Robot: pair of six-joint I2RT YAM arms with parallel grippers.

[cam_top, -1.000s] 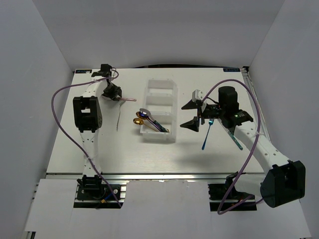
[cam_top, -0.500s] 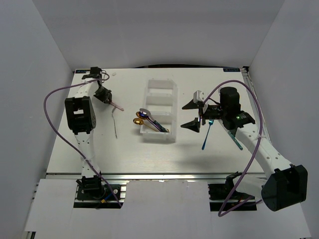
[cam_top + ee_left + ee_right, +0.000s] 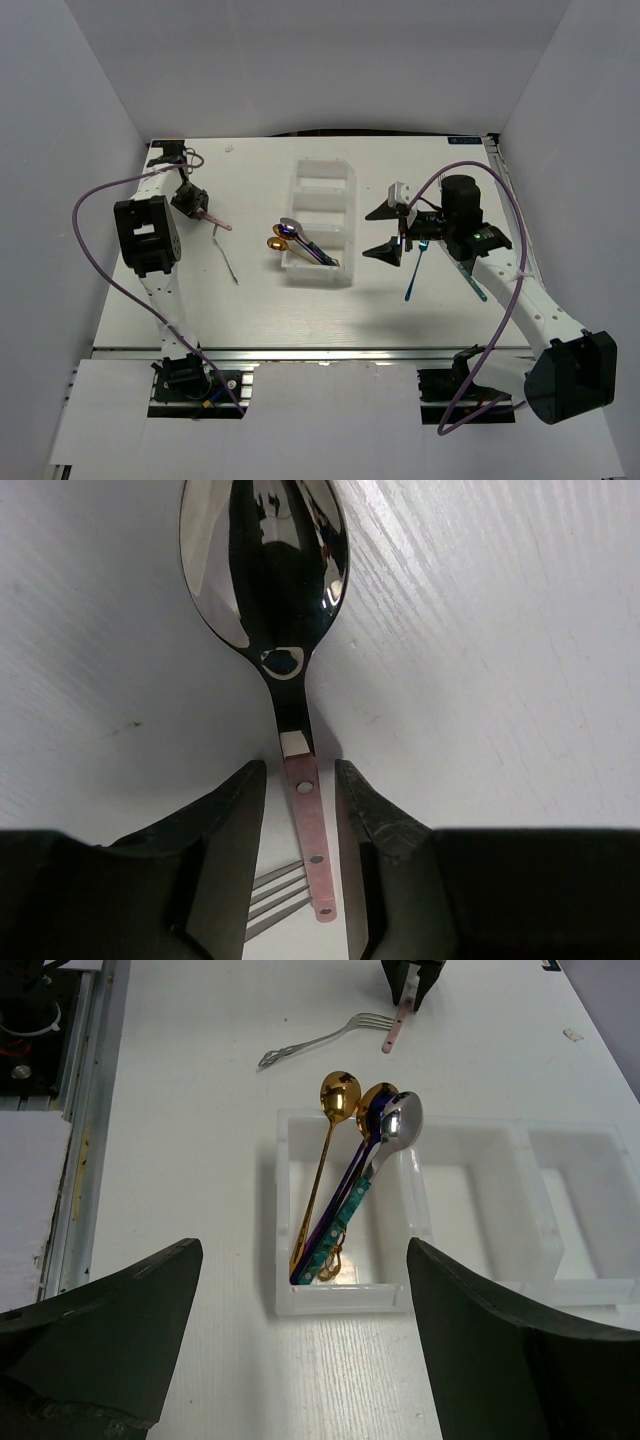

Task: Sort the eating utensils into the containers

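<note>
My left gripper (image 3: 193,203) is at the table's far left, partly open around a silver spoon with a pink handle (image 3: 309,820). The bowl (image 3: 264,560) points past the fingertips, and the handle (image 3: 217,222) sticks out to the right. A silver fork (image 3: 231,263) lies just near of it, its tines under the handle (image 3: 274,894). The translucent white tray (image 3: 344,190) stands mid-table. Its nearest compartment (image 3: 330,1298) holds a gold spoon (image 3: 338,1091), an iridescent purple one (image 3: 352,1170) and a teal-handled silver spoon (image 3: 400,1120). My right gripper (image 3: 385,230) is wide open and empty, right of the tray.
A blue utensil (image 3: 415,268) and a teal-handled utensil (image 3: 472,278) lie on the table right of the tray, under my right arm. Purple cables loop from both arms. White walls close the table at left, right and back.
My left gripper has swung left and a little nearer, moving the pink-handled spoon. The fork has shifted slightly nearer. The right gripper has barely moved.
</note>
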